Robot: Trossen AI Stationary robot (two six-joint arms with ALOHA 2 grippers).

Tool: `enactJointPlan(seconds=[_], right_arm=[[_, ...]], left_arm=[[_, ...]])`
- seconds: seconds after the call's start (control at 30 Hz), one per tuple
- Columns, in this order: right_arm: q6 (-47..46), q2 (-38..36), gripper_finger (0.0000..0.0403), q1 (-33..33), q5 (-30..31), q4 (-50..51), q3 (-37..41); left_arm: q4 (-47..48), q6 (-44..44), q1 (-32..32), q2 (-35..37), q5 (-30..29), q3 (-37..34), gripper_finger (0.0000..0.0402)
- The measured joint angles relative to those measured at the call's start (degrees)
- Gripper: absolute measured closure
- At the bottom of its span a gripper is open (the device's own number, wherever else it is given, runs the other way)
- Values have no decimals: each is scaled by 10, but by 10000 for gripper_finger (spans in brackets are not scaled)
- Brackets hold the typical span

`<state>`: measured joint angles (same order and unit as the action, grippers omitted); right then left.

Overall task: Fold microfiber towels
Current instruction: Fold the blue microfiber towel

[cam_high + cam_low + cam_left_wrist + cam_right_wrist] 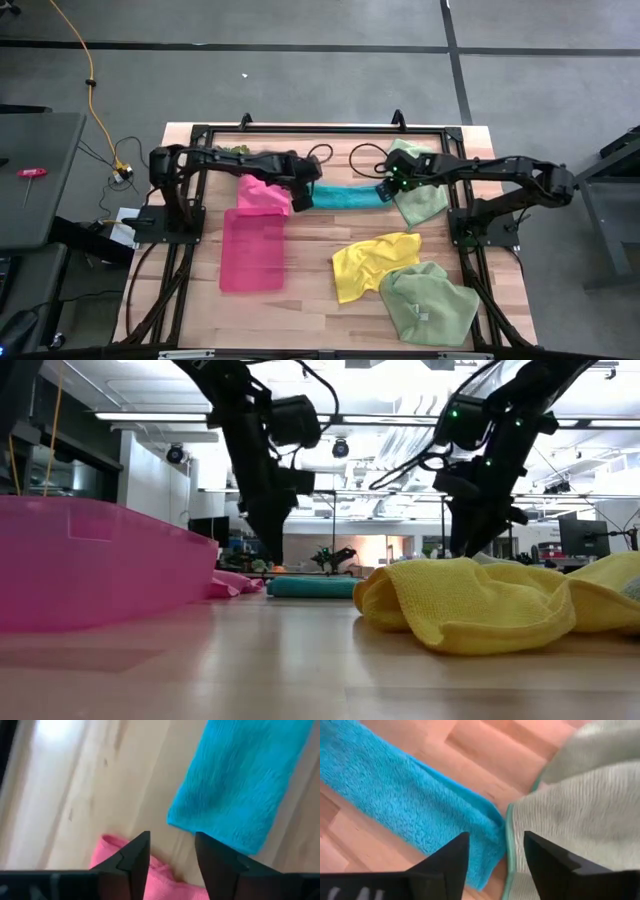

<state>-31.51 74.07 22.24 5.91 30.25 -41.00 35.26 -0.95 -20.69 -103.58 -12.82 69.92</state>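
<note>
A teal towel (348, 196) lies flat on the table as a long narrow strip, between my two grippers. My left gripper (300, 197) stands open just above its left end (235, 785), beside a hot pink towel (262, 195). My right gripper (383, 190) stands open above its right end (410, 805), where the strip meets a pale green towel (580, 795). Both point steeply down, with nothing between their fingers. In the low view the teal towel (312, 587) rests on the wood, and the left fingers hang clear above it.
A translucent pink tray (253, 250) lies near the left, in front of the pink towel. A crumpled yellow towel (372, 262) and a second pale green towel (430, 300) lie at the near right. Cables (350, 155) run along the side edges.
</note>
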Motion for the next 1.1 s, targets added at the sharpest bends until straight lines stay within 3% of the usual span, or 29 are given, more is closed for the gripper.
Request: enactJointPlan(seconds=[0.13,0.27,0.37,0.57,0.7,1.1], right_arm=[[16,-14,208,3,-21,5,0],[-8,-39,208,2,-56,7,36],[-53,-65,208,3,-62,-3,71],[-154,-89,208,1,-94,-63,115],[-184,-71,208,3,-90,-91,124],[-254,27,208,2,-111,-159,124]], left_arm=[[-37,20,-21,25,88,-5,244],[-153,1,-34,49,178,-48,243],[-238,-24,-35,53,207,-82,243],[-372,-44,-24,50,207,-132,243],[-412,-49,-21,46,183,-141,243],[-417,-22,-15,10,162,-142,243]])
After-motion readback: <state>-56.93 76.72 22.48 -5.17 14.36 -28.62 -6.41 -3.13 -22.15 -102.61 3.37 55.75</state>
